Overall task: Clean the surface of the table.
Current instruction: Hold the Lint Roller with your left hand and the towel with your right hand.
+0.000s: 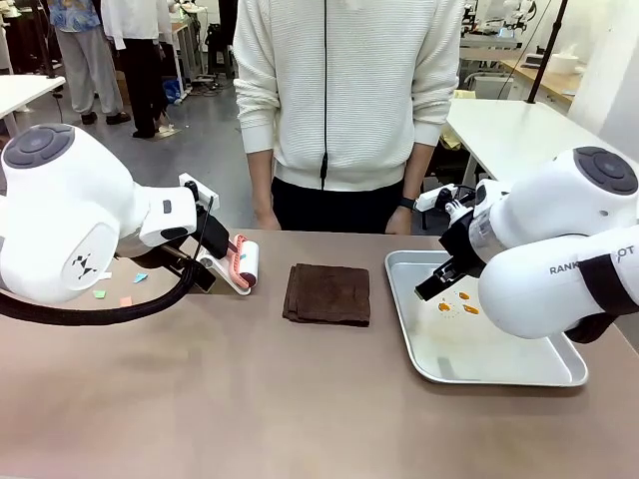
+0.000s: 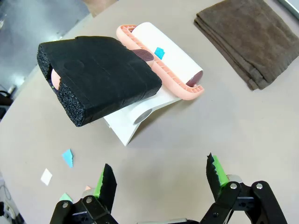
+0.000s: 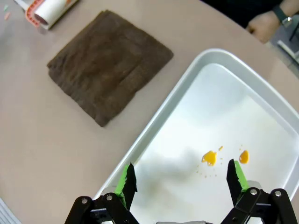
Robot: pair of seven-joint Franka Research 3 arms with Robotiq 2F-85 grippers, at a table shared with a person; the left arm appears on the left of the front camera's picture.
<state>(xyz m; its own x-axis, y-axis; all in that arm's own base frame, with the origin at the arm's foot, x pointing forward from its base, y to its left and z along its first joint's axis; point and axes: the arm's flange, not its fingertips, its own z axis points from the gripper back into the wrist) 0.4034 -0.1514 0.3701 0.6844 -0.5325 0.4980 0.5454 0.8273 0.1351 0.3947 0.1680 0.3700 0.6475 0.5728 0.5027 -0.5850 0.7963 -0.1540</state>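
Observation:
The brownish-taupe table [image 1: 250, 399] carries a lint roller [image 1: 243, 263] with a white roll [image 2: 168, 60], a pink frame and a black foam handle [image 2: 98, 79], resting on a white stand [image 2: 133, 122]. A blue scrap [image 2: 159, 52] sticks to the roll. My left gripper [image 2: 161, 179] is open just short of the roller, nothing between its green pads. Small paper scraps [image 2: 68, 157] lie on the table [image 2: 261, 140] beside it. My right gripper [image 3: 180, 179] hangs open over the silver tray [image 3: 205, 60], near orange spots [image 3: 209, 157].
A folded dark brown cloth [image 1: 327, 294] lies mid-table between roller and tray [image 1: 499, 364]. More scraps [image 1: 100, 294] lie at the far left. A person in a white sweater stands at the far edge, one hand [image 3: 266, 21] near the tray's corner.

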